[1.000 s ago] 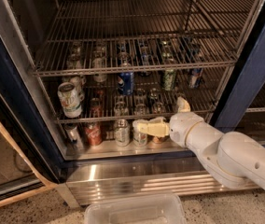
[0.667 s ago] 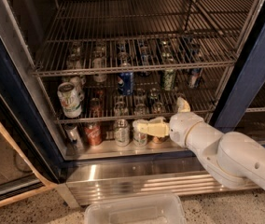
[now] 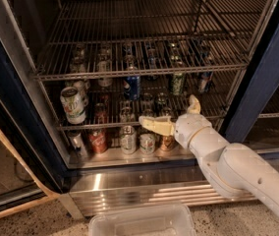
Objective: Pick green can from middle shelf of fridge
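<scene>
The green can (image 3: pixel 177 82) stands on the middle shelf (image 3: pixel 105 126) of the fridge (image 3: pixel 257 82), right of centre, with a blue can (image 3: pixel 132 86) to its left. My gripper (image 3: pixel 175 114) is at the front rail of that shelf, just below and in front of the green can, not touching it. Its jaws are spread wide and empty: one finger (image 3: pixel 155 124) points left along the rail, the other (image 3: pixel 194 103) points up.
A larger white can with green print (image 3: pixel 73 104) stands at the shelf's left end. More cans stand further back, and several (image 3: pixel 128 139) on the fridge floor. The top rack (image 3: pixel 144 72) is bare. A ribbed steel base panel (image 3: pixel 144 191) and a clear plastic bin (image 3: pixel 142 221) are below.
My gripper has risen slightly, from in front of the floor cans to the middle shelf's front rail. The cans have not moved.
</scene>
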`<action>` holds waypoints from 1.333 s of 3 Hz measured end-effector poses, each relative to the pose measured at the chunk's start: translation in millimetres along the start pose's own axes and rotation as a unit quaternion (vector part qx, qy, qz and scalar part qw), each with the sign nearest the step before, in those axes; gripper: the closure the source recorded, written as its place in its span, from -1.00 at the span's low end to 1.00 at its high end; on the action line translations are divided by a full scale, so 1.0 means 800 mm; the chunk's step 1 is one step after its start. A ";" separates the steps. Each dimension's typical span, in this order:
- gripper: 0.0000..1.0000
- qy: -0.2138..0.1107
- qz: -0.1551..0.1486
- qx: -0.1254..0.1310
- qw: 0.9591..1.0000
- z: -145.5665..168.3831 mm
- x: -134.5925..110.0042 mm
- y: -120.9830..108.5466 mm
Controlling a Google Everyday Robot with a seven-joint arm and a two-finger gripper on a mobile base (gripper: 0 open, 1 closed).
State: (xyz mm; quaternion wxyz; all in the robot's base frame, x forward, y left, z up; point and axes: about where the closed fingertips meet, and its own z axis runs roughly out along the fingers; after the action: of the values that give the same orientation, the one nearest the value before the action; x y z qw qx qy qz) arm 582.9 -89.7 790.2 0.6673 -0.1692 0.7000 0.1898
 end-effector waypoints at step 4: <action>-1.00 -0.030 0.000 0.044 0.999 0.057 -0.030 -0.080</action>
State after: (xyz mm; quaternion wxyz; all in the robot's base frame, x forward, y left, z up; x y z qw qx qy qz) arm 654.7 -123.3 809.7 0.6946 -0.1335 0.6877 0.1639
